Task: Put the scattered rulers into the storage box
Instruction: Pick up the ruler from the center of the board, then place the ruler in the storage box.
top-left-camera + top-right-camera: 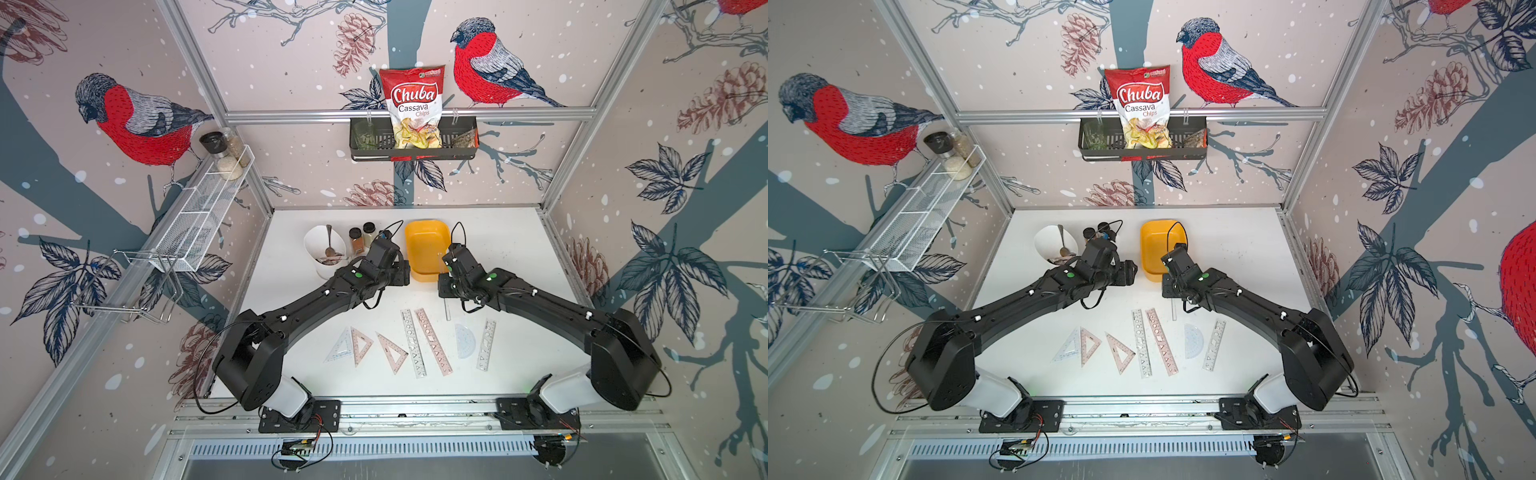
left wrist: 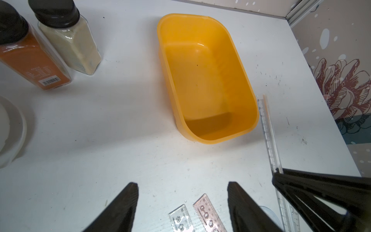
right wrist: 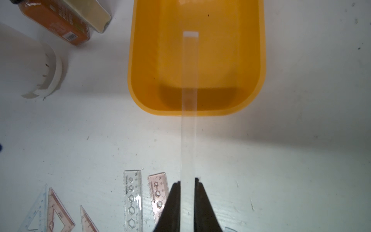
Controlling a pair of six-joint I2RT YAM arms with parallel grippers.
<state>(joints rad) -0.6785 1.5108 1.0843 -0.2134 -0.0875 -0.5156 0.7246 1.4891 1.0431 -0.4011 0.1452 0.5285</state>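
The yellow storage box (image 1: 428, 249) stands at the back middle of the table and shows nothing inside. My right gripper (image 3: 187, 181) is shut on a slim see-through strip ruler (image 3: 188, 120). The strip is held off the table, and its far end reaches over the storage box (image 3: 251, 60). My left gripper (image 2: 183, 185) is open and holds nothing, on the table's left side of the storage box (image 2: 204, 80). Across the front of the table lie three set squares (image 1: 362, 345), two long stencil rulers (image 1: 433, 340), a protractor (image 1: 465, 341) and a shorter ruler (image 1: 486, 345).
Two spice jars (image 2: 68, 40) and a white bowl with a spoon (image 1: 324, 249) stand left of the box. A dark wire basket with a chips bag (image 1: 413, 141) hangs on the back wall. A white wire shelf (image 1: 199, 216) runs along the left wall.
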